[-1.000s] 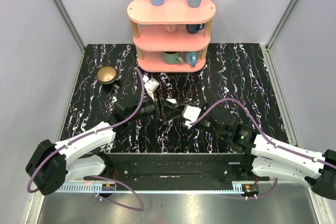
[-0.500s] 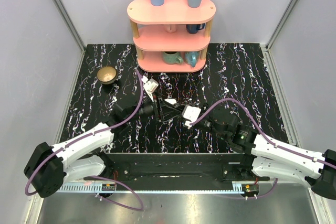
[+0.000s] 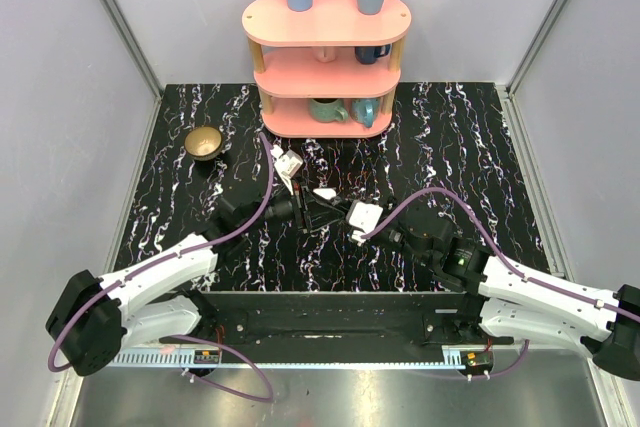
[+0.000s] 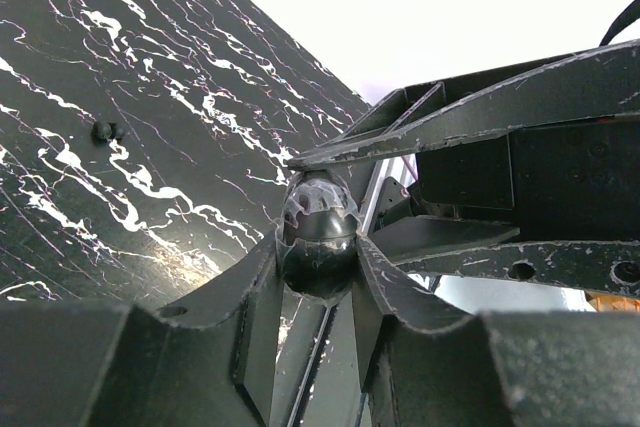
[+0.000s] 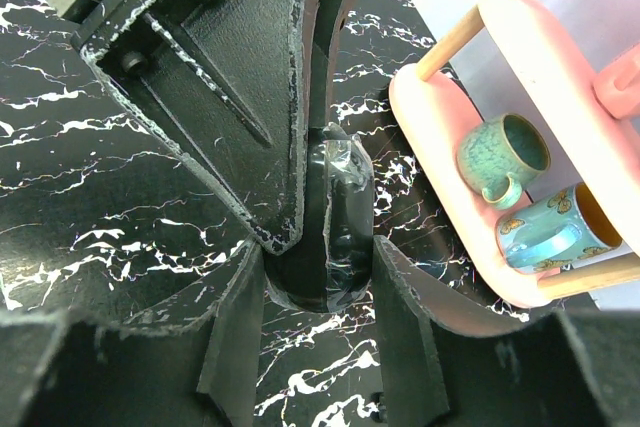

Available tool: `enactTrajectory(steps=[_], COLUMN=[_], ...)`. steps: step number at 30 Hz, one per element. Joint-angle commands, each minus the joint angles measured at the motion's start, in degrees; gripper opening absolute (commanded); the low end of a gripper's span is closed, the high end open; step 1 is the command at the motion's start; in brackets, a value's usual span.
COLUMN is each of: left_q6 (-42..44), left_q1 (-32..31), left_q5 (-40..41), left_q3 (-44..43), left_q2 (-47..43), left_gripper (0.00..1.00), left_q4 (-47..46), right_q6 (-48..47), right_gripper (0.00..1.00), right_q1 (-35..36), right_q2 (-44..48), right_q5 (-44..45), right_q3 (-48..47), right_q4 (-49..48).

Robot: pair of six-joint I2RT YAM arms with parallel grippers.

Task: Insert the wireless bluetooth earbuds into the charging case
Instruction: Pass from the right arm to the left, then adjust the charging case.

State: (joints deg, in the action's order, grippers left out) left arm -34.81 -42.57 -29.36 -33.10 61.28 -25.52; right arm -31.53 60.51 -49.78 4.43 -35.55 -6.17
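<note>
The charging case point(image 4: 318, 237) looks glossy black here, an oval wrapped in clear tape. It is held just above the marble table between both grippers. My left gripper point(image 4: 318, 259) point(image 3: 310, 209) is shut on one rounded end of it. From the opposite side my right gripper point(image 5: 320, 272) point(image 3: 338, 209) is shut across the case's point(image 5: 338, 237) body. The two sets of fingers meet nose to nose at the table's centre. I cannot pick out the earbuds for certain. A tiny dark lump point(image 4: 104, 131) lies on the marble to the left.
A pink three-tier shelf point(image 3: 327, 57) stands at the back with two blue cups on top and mugs point(image 5: 503, 157) inside. A brown bowl point(image 3: 204, 142) sits at the back left. White camera blocks with purple cables ride on both wrists.
My left gripper's fingers have stayed closed on the end of the case. The left elbow edged slightly away from the right gripper. The right arm has not moved.
</note>
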Motion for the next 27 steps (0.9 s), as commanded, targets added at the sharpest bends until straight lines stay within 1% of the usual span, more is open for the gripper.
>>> enactTrajectory(steps=[1, 2, 3, 7, 9, 11, 12, 13, 14, 15, 16, 17, 18, 19, 21, 22, 24, 25, 27], left_q6=[1.05, 1.32, 2.1, 3.69, 4.83, 5.8, 6.67, 7.38, 8.17, 9.74, 10.72, 11.86, 13.87, 14.93, 18.09, 19.24, 22.74, 23.55, 26.18], left_q1=[-0.24, -0.32, -0.24, -0.24, -0.24, -0.24, -0.24, -0.24, -0.24, -0.32, -0.24, -0.32, -0.24, -0.32, -0.24, -0.24, -0.24, -0.24, -0.24], left_q5=[-1.31, -0.87, -0.43, 0.88, 2.64, 5.26, 6.67, 7.99, 10.88, 12.47, 15.62, 16.7, 18.19, 20.46, 22.15, 22.59, 22.68, 22.16, 20.67], left_q3=[-2.41, -2.49, -2.49, -2.32, -2.06, -1.62, -0.83, -0.39, 0.23, 1.62, 2.51, 4.87, 6.11, 7.34, 10.77, 11.82, 14.46, 15.34, 18.24], left_q2=[0.16, 0.16, 0.07, -1.33, -2.03, -3.79, -4.58, -6.41, -7.56, -10.18, -11.6, -13.18, -16.42, -18.02, -22.57, -24.0, -27.33, -28.22, -30.24], left_gripper=[0.05, 0.0, 0.0, 0.0, 0.0, 0.0, 0.0, 0.0, 0.0, 0.0, 0.0, 0.0, 0.0, 0.0, 0.0, 0.0, 0.0, 0.0, 0.0], left_q4=[-2.17, -1.82, -1.38, 0.2, 0.82, 1.43, 1.7, 1.53, 1.52, 1.35, 0.39, -0.49, -1.37, -3.55, -6.45, -7.52, -9.37, -11.38, -14.54], right_q6=[0.5, 1.03, 1.81, 6.99, 9.8, 14.55, 17.18, 24.08, 26.93, 29.92, 37.26, 40.46, 43.45, 48.96, 55.23, 62.05, 68.76, 75.23, 81.86], right_gripper=[0.49, 0.57, 0.66, 0.79, 0.84, 0.89, 0.96, 0.99, 1.0, 1.0, 1.0, 1.0, 1.0, 1.0, 1.0, 1.0, 1.0, 1.0, 1.0], right_q1=[0.4, 0.4, 0.4, 0.4, 0.4, 0.4, 0.4, 0.48, 0.4, 0.4, 0.31, 0.31, 0.31, 0.31, 0.31, 0.22, -0.13, -0.22, -0.57], right_q2=[0.65, 0.91, 1.09, 1.96, 2.32, 2.75, 3.11, 3.2, 2.85, 2.41, 1.8, 1.62, 1.7, 1.44, 1.26, 0.74, 0.56, 0.39, 0.3], right_q5=[-0.65, -0.39, -0.04, 1.11, 3.21, 4.97, 5.94, 7.16, 9.61, 10.94, 12.17, 12.88, 12.63, 11.23, 11.48, 12.53, 12.01, 11.57, 11.92], right_q3=[-0.4, -0.4, -0.22, -0.31, -0.92, -1.45, -2.76, -4.25, -6.09, -9.76, -11.02, -11.81, -12.17, -12.17, -12.35, -12.52, -11.92, -11.56, -9.73], right_q4=[-5.07, -5.42, -6.38, -7.71, -8.24, -8.15, -6.76, -4.74, -2.03, 2.87, 4.49, 5.46, 5.3, 4.77, 3.63, 3.45, 1.88, 1.26, -1.37])
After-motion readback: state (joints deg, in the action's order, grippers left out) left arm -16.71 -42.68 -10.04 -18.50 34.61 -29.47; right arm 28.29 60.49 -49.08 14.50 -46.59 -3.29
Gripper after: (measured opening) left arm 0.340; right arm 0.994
